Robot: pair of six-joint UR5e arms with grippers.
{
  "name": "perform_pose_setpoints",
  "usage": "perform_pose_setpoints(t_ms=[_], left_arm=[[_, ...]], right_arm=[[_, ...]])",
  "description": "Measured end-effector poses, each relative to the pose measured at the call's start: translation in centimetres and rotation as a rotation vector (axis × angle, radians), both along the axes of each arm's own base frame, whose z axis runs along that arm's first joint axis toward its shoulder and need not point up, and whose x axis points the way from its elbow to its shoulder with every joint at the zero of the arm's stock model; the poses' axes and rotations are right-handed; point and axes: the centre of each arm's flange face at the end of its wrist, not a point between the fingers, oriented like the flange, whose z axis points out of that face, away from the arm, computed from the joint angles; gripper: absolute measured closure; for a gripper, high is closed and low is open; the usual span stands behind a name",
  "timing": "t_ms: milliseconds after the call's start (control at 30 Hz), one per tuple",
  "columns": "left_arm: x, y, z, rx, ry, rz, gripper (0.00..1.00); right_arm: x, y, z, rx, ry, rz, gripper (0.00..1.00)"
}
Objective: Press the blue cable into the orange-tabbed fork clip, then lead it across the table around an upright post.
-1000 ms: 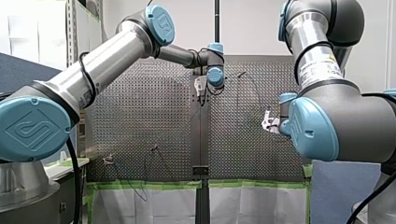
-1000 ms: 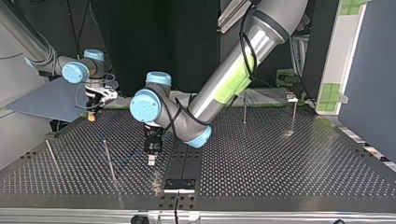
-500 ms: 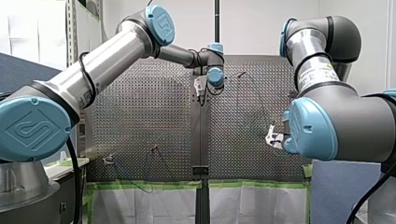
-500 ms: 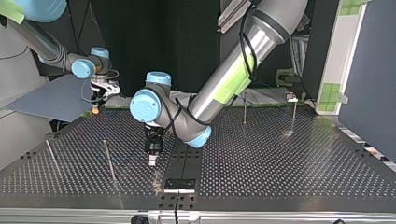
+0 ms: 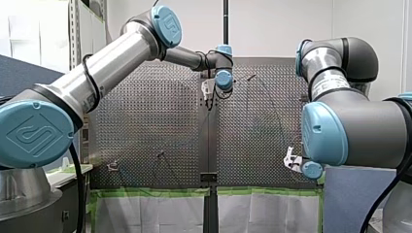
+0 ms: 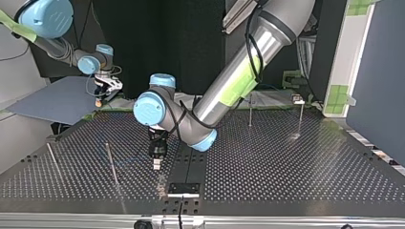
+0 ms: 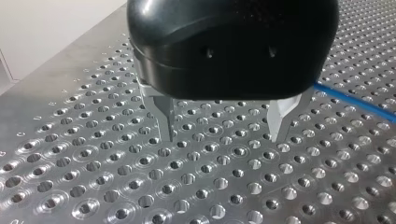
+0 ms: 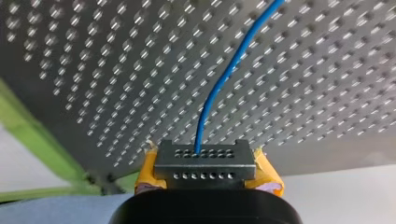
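The blue cable (image 8: 219,88) runs from between my right gripper's (image 8: 204,162) yellow pads (image 8: 267,173) out over the perforated table (image 8: 327,70). That gripper is shut on the cable. In the top view my right gripper (image 6: 99,98) hangs just past the table's far left edge. My left gripper (image 7: 220,139) stands open close above the plate, with nothing between its metal fingers (image 7: 164,122). The cable (image 7: 350,99) lies beside it, apart from the fingers. In the top view my left gripper (image 6: 156,163) is near the middle, and the cable (image 6: 128,161) passes faintly by an upright post (image 6: 111,161).
More upright posts stand at the top view's left (image 6: 52,160) and at its far right (image 6: 250,110), (image 6: 301,116). A small fixture (image 6: 298,99) sits at the far right edge. Green tape (image 5: 155,192) lines the table's near edge in the front view.
My right arm has drawn the cable towards the table's edge, downwards in the front view and further back in the top view. My left arm has stayed still and open.
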Motion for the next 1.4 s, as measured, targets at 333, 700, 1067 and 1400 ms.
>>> perform_pose_setpoints(t_ms=[333,700,1067,1400], left_arm=[[0.0,0.1,0.0,0.001,0.002,0.003,0.02],[0.0,0.2,-0.1,0.003,0.01,0.006,0.02],[-0.7,0.1,-0.1,-0.065,0.031,0.052,0.02],[-0.9,-0.8,-0.1,-0.173,0.055,-0.041,0.02]], right_arm=[[-1.6,0.6,-5.6,0.055,0.005,-0.023,1.0],[-2.0,2.9,-11.4,0.13,0.007,-0.029,1.0],[-1.9,4.1,-13.8,0.161,0.004,-0.012,1.0],[-1.9,4.2,-13.9,0.165,0.004,-0.008,1.0]])
